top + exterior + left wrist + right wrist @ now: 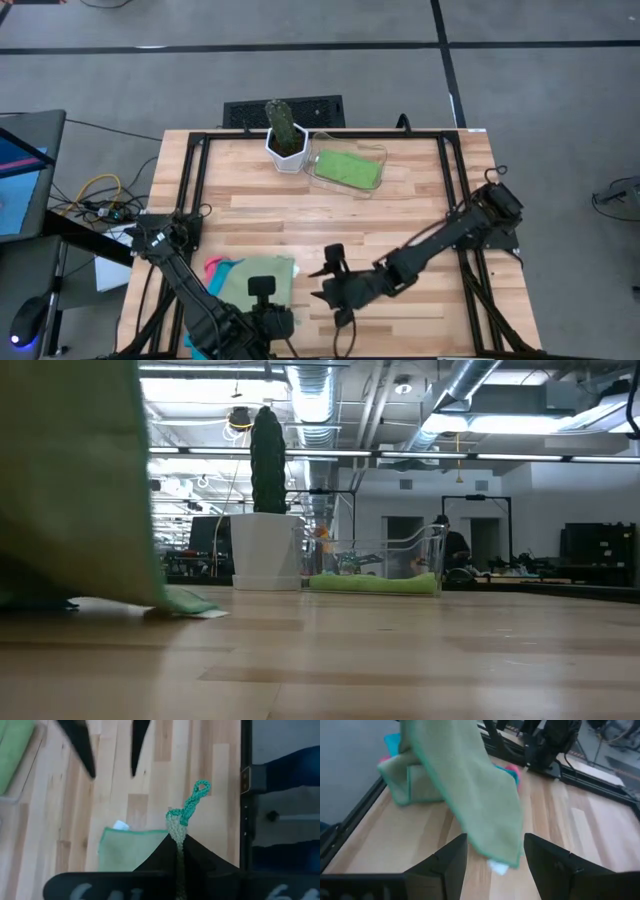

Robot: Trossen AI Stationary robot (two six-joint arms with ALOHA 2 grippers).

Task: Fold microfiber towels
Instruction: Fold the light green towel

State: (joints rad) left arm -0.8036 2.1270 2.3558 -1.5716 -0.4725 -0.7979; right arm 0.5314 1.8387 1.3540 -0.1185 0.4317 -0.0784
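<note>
You see a light green towel (258, 281) at the lower left of the high view, lifted off the turquoise and pink towels (218, 267) by your left gripper (272, 322) clenched on its corner, while your right gripper (328, 283) waits spread, just right of it.

No legible text, label, brand, number or sign appears in any view. The one candidate is a small white tag (498, 867) at the hem of the light green towel (470, 790), seen also in the left wrist view; whether it carries print cannot be told. Pale marks on the left wrist camera's near housing are blurred and unreadable.
</note>
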